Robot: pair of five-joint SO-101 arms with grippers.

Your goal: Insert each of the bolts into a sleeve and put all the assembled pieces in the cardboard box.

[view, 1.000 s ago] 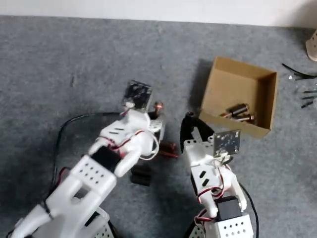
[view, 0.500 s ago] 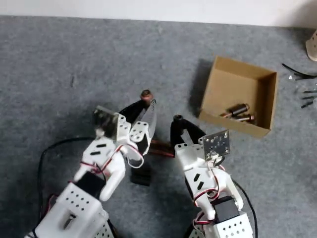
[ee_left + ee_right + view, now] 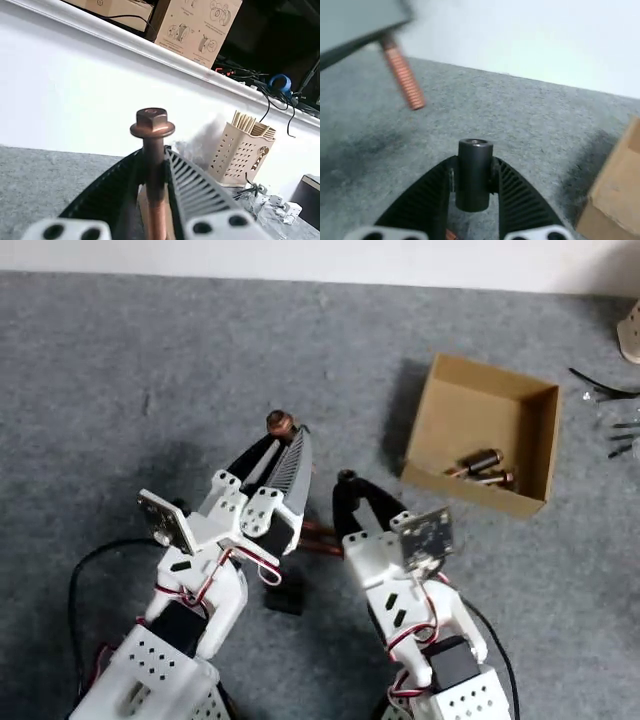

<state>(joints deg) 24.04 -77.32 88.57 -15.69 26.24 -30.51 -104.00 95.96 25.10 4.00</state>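
Observation:
My left gripper (image 3: 283, 445) is shut on a copper bolt (image 3: 152, 165), held upright with its hex head (image 3: 279, 423) above the fingertips. In the right wrist view the bolt's threaded end (image 3: 404, 80) hangs up and to the side of the sleeve. My right gripper (image 3: 346, 492) is shut on a black sleeve (image 3: 474, 172), held upright with its open bore facing up. The two grippers stand side by side, a short gap apart. The cardboard box (image 3: 441, 415) lies to the right and holds assembled pieces (image 3: 480, 466).
A black sleeve (image 3: 284, 595) and two copper bolts (image 3: 320, 536) lie on the grey carpet between the two arms. Black cable ties (image 3: 612, 420) lie at the right edge. Behind the table is a white wall.
The left arm has risen and tipped up, lifting the bolt upright. The right gripper with the sleeve has shifted left and slightly nearer, closer to the bolt.

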